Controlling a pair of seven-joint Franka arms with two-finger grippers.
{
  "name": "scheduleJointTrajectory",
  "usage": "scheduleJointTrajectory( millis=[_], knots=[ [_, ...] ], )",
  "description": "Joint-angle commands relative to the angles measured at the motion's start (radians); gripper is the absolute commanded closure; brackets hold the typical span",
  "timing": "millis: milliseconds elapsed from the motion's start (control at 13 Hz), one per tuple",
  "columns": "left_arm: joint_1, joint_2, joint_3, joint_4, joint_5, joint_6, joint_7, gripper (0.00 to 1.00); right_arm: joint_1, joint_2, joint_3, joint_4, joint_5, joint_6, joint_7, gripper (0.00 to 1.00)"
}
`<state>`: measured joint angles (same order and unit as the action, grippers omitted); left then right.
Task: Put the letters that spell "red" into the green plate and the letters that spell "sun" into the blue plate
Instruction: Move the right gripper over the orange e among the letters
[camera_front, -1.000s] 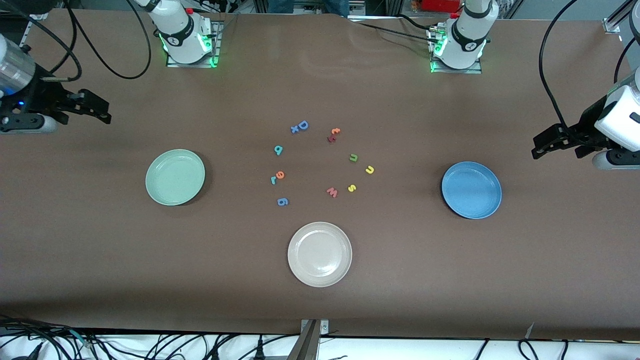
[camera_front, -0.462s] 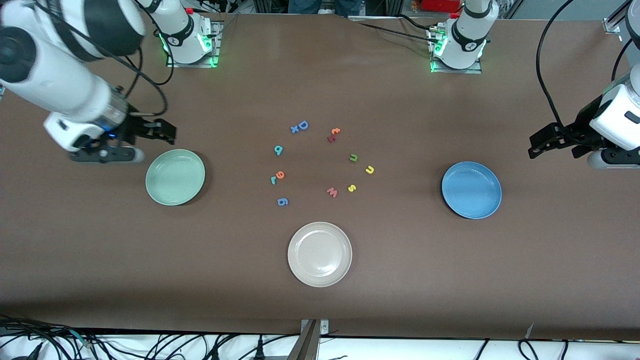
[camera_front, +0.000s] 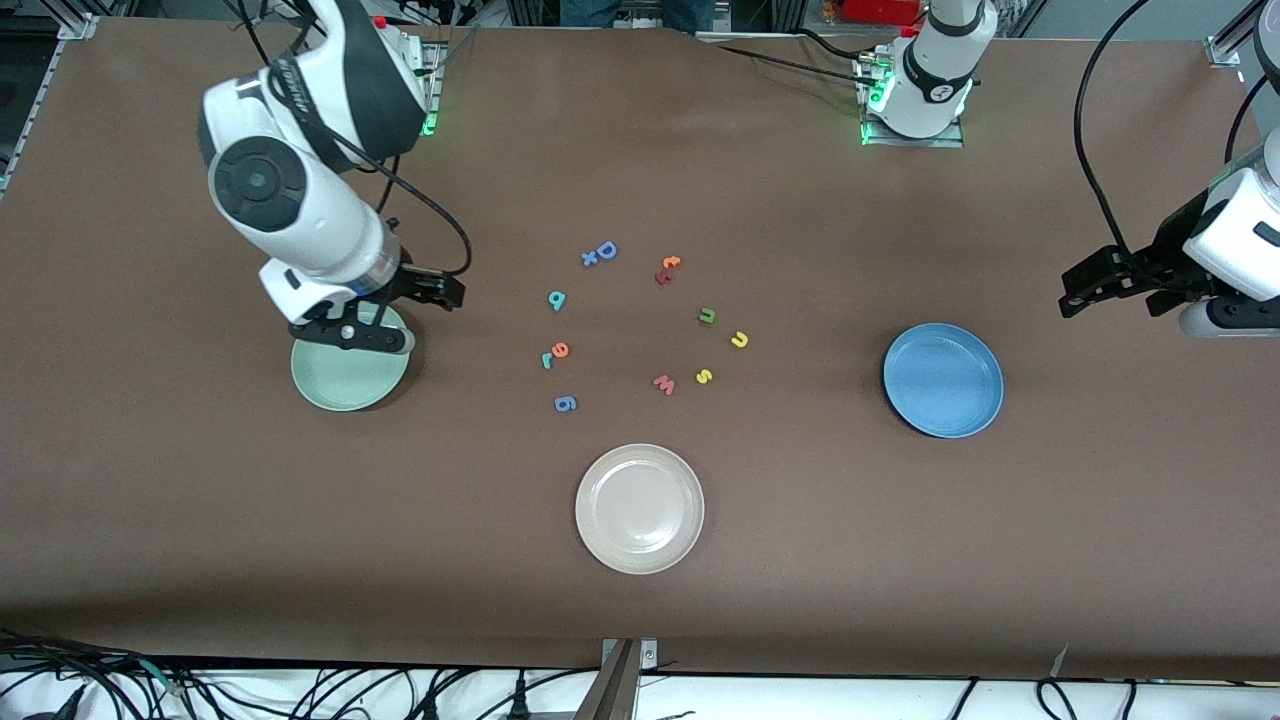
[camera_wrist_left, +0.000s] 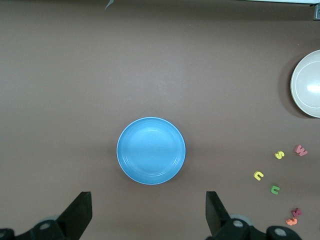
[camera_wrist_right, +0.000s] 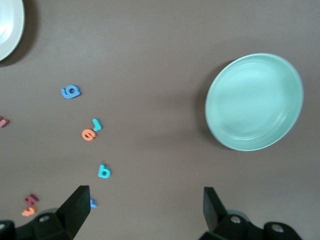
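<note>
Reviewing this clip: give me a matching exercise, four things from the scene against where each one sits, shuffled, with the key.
Things:
1. right claw
2. left claw
3. beige-white plate
4. yellow "s"

Places:
A. nearest the front camera
B. beside the pink "w"
C. by the green plate
D. above bare table near the blue plate

Pairs: 1-C, 2-D, 3-A, 4-B

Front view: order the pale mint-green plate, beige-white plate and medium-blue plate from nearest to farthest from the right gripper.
1. Pale mint-green plate: near the open right gripper, toward the right arm's end.
2. Beige-white plate: mid-table, nearest the front camera.
3. Medium-blue plate: toward the left arm's end.
</note>
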<state>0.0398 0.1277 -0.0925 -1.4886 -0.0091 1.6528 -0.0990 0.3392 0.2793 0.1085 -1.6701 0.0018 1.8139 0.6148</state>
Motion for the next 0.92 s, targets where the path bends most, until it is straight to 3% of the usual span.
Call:
scheduleJointTrajectory(
  millis=[0,385,538,692,846],
  knots=[
    [-0.001,0.013,0.004,0.033,-0.022,-0.021,-0.005,0.00,0.061,0.081,-0.007,0.007,-0.012,0.095,0.149,0.00],
    [-0.006,0.013,0.004,0.033,-0.026,-0.021,-0.005,0.00,0.158,0.220,-0.007,0.007,-0.020,0.249,0.420,0.02],
    [-0.006,0.019,0.004,0.031,-0.028,-0.016,-0.004,0.00,0.210,0.279,-0.012,0.006,-0.049,0.290,0.521,0.13],
    [-0.015,0.053,0.004,0.031,-0.029,-0.015,-0.004,0.00,0.233,0.313,-0.012,0.007,-0.136,0.314,0.632,0.35],
    [-0.017,0.098,0.002,0.033,-0.028,0.036,-0.004,0.00,0.236,0.336,-0.012,0.006,-0.137,0.355,0.692,0.36]
  ],
)
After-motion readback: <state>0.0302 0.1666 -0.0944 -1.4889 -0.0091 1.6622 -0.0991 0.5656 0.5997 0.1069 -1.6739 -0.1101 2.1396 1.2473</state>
